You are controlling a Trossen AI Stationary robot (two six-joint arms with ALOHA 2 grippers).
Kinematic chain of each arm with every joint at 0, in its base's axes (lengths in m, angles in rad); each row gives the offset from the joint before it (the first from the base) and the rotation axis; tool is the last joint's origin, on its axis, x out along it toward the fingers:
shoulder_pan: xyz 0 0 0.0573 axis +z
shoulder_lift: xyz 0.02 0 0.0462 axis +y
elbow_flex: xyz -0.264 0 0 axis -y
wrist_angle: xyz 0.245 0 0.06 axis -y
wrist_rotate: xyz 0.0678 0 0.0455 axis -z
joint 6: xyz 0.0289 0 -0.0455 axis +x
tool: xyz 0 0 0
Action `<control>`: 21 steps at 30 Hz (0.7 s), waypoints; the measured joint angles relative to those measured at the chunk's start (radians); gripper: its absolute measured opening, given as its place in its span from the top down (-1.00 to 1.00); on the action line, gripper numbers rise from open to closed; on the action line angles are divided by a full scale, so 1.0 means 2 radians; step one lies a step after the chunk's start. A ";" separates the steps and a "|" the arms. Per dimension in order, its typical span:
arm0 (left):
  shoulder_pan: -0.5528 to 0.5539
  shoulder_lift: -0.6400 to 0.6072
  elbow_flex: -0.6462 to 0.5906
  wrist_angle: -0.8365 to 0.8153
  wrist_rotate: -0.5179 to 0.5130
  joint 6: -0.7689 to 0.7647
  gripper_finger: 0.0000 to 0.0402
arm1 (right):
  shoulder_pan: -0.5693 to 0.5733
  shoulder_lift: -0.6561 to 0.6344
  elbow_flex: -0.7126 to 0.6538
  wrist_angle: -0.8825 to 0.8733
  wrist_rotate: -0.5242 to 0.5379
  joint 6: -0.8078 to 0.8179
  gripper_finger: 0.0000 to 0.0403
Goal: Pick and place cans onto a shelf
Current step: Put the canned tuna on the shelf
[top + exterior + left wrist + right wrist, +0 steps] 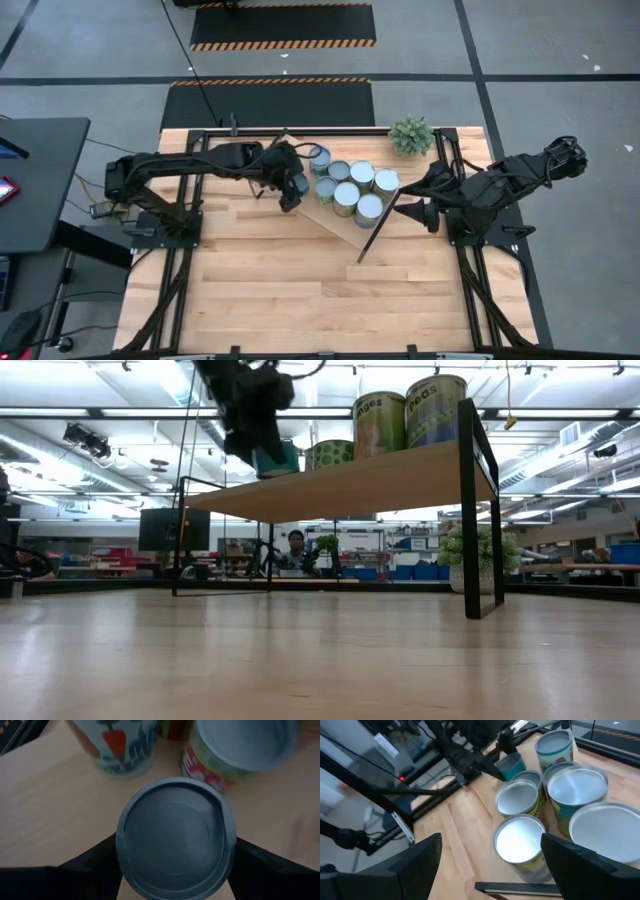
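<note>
The shelf (335, 225) stands askew on the table's far half, with several cans (362, 176) upright on its board. My left gripper (297, 188) is over the shelf's left end, shut on one more can (175, 840) with a blue-grey top; the low view shows this can (276, 460) at the board's left end. Beyond it in the left wrist view stand a carrot-labelled can (120, 745) and a red-labelled can (235, 750). My right gripper (418, 200) hovers open and empty beside the shelf's right end, looking at the cans (520, 840). My left gripper pinches the can's round side (122, 865) between its two fingers (97, 862), one on each opposite side, just below the top rim. The fingers slant down from the table's left. The can is tilted; whether its base rests on the board I cannot tell.
A small potted plant (411, 135) sits at the table's far edge, right of the shelf. The shelf's black frame legs (470, 510) reach down to the table. The table's near half (320, 300) is bare wood. A person (296, 550) sits far off in the room.
</note>
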 joint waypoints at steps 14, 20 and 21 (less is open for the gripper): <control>0.002 0.033 0.000 0.050 -0.017 0.034 -0.50 | 0.000 -0.052 -0.054 0.014 0.008 0.019 -0.72; 0.001 0.044 0.000 0.061 -0.013 0.051 -0.77 | 0.000 -0.051 -0.054 0.013 0.008 0.012 -0.72; 0.001 0.044 -0.001 0.057 -0.010 0.051 -0.81 | 0.000 -0.051 -0.054 0.013 0.007 0.012 -0.72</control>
